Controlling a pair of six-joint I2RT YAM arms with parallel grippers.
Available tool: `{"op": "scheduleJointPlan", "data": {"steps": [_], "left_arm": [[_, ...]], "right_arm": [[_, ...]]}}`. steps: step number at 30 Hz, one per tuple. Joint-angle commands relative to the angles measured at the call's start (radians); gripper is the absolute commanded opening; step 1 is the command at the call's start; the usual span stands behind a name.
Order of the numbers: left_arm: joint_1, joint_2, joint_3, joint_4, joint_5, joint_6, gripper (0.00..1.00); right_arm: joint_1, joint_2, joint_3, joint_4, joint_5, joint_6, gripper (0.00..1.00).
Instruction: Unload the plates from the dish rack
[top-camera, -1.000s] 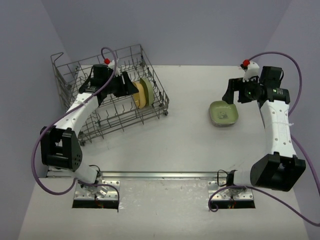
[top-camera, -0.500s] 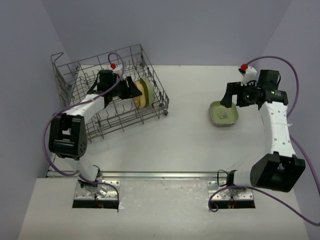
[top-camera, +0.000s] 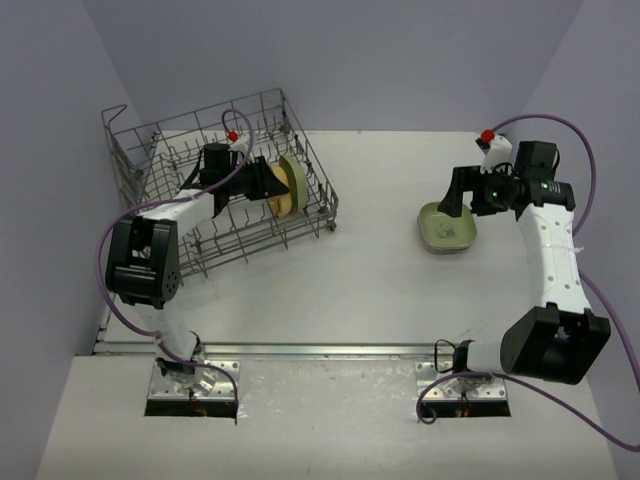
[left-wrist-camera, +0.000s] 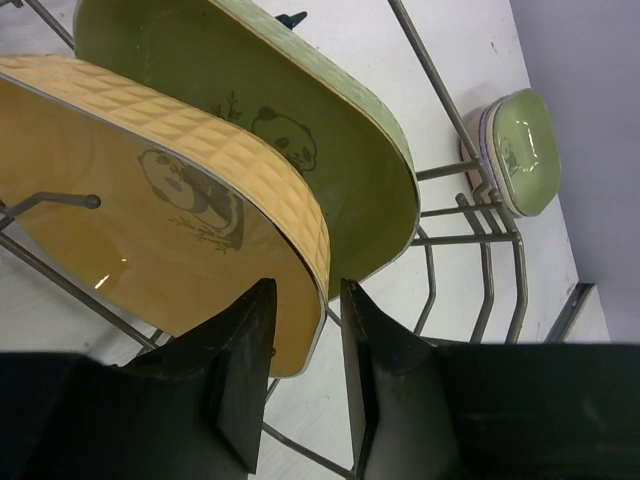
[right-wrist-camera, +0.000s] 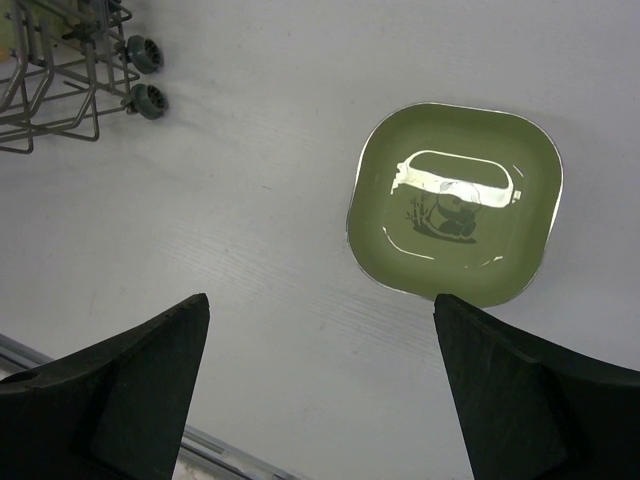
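Observation:
The grey wire dish rack (top-camera: 150, 150) stands at the far left. Two plates stand on edge in it: a yellow plate (top-camera: 281, 197) and an olive plate (top-camera: 297, 178). My left gripper (top-camera: 262, 182) is inside the rack. In the left wrist view it (left-wrist-camera: 305, 290) is narrowly open, its fingers straddling the lower rim of the yellow plate (left-wrist-camera: 150, 220), with the olive plate (left-wrist-camera: 330, 130) just behind. A stack of plates with a green one on top (top-camera: 447, 228) lies on the table at the right. My right gripper (top-camera: 455, 200) hovers over it, wide open (right-wrist-camera: 320, 300) and empty, near the green plate (right-wrist-camera: 455, 205).
The rack's wires (left-wrist-camera: 440, 90) rise close around my left fingers. The rack's wheeled corner (right-wrist-camera: 145, 60) shows far left of the stack. The stack also shows in the left wrist view (left-wrist-camera: 515, 150), lavender under green. Walls enclose the table on three sides.

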Motion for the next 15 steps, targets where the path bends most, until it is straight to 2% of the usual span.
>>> {"op": "scheduleJointPlan", "data": {"steps": [1,4,9,15], "left_arm": [[0.010,-0.004,0.015,0.059,0.050,-0.010,0.21],[0.014,-0.017,0.011,0.081,0.108,-0.042,0.01],[0.036,-0.064,-0.002,0.155,0.254,-0.162,0.00],[0.077,-0.121,-0.031,0.293,0.397,-0.384,0.00]], "right_arm": [[0.006,-0.007,0.018,0.009,-0.023,0.011,0.93],[0.008,-0.007,0.030,-0.001,-0.036,0.021,0.93],[0.006,-0.022,0.038,-0.015,-0.052,0.028,0.93],[0.008,-0.035,0.043,-0.034,-0.076,0.033,0.93]]}}
